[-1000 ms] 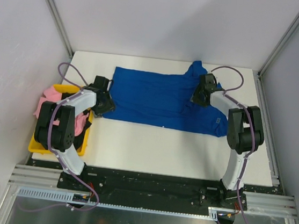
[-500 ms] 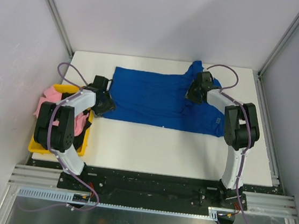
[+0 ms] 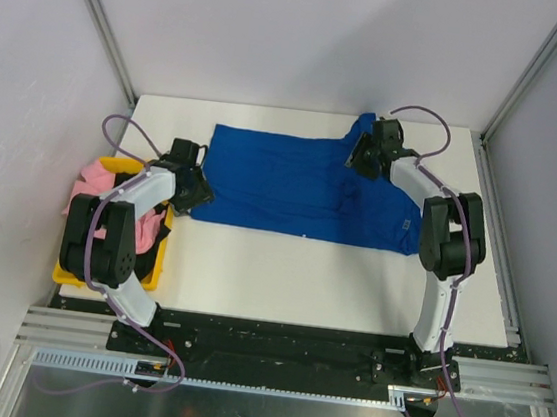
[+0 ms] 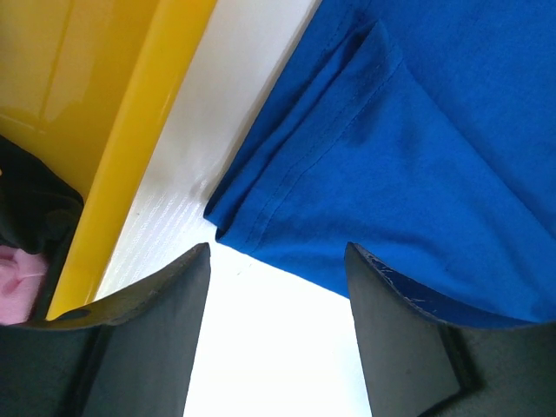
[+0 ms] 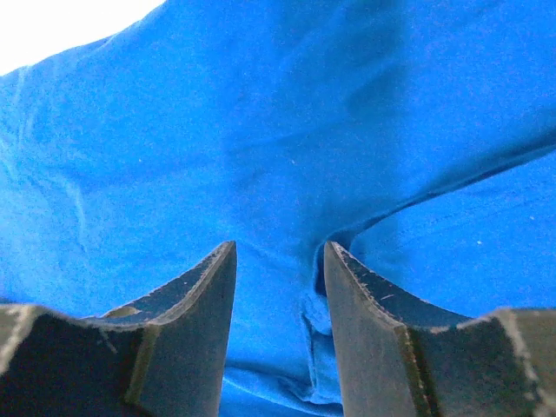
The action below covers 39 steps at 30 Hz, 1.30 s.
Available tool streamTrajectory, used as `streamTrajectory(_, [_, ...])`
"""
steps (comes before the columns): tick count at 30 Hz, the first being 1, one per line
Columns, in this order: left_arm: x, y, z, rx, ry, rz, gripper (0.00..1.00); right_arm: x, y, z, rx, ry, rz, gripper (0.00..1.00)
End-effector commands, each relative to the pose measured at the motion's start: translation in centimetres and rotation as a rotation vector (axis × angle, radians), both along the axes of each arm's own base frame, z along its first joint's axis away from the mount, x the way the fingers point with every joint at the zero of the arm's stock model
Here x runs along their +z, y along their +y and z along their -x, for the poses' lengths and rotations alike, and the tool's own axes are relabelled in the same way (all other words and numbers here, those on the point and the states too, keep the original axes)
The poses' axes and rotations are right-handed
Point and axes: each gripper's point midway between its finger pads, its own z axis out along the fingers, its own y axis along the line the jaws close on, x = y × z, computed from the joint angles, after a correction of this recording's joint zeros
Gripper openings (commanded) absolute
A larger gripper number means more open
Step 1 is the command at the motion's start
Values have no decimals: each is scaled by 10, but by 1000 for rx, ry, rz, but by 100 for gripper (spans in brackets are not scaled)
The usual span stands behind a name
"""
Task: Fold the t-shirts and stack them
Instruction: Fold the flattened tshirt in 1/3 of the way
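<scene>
A royal-blue t-shirt (image 3: 281,184) lies spread across the far half of the white table (image 3: 282,269). My left gripper (image 3: 198,192) is at its near-left corner. In the left wrist view this gripper (image 4: 278,261) is open over bare table, with the blue t-shirt's hemmed corner (image 4: 261,226) just ahead of the fingertips. My right gripper (image 3: 357,161) is low over the shirt's far-right part. Its jaws (image 5: 280,252) stand open with a wrinkle of blue cloth (image 5: 261,113) between them. A pink t-shirt (image 3: 88,182) and a black one (image 4: 35,200) sit in the bin.
A yellow plastic bin (image 3: 114,167) stands at the table's left edge, its rim (image 4: 156,148) close beside my left gripper. Metal frame posts rise at both far corners. White walls enclose the table.
The right gripper has moved toward the far edge over the blue shirt, and its jaws have widened a little. The left arm has barely moved. The shirt lies as before.
</scene>
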Motion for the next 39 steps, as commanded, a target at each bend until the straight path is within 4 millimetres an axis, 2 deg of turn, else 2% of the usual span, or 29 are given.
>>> streamTrajectory(1, [19, 1, -8, -17, -64, 3, 68, 36, -18, 6, -50, -39, 36, 48])
streamTrajectory(5, [19, 1, -8, -19, -63, 6, 68, 33, -32, 30, -86, -4, 66, 42])
streamTrajectory(9, [18, 0, -7, -17, -62, 10, 68, 16, -32, 49, -76, 52, 94, 24])
streamTrajectory(11, [19, 0, -8, -15, -64, 12, 68, 6, -29, 53, -62, 72, 103, 19])
streamTrajectory(16, [19, 0, -6, -15, -64, 12, 68, -15, -16, 52, -32, 101, 80, 17])
streamTrajectory(22, [18, 1, -3, -13, -61, 9, 68, -27, -5, 38, -4, 93, 62, 20])
streamTrajectory(25, [19, 2, 1, -3, -64, 14, 68, -39, 2, 33, 21, 126, 62, 22])
streamTrajectory(31, [19, 5, 10, 14, -66, 19, 68, -47, 9, 24, 52, 148, 87, 35])
streamTrajectory(35, [15, 4, 17, 17, -54, 24, 68, -32, 4, 22, 43, 128, 108, 43])
streamTrajectory(39, [12, 4, 19, 19, -45, 25, 68, -5, -10, 22, 11, 97, 119, 48])
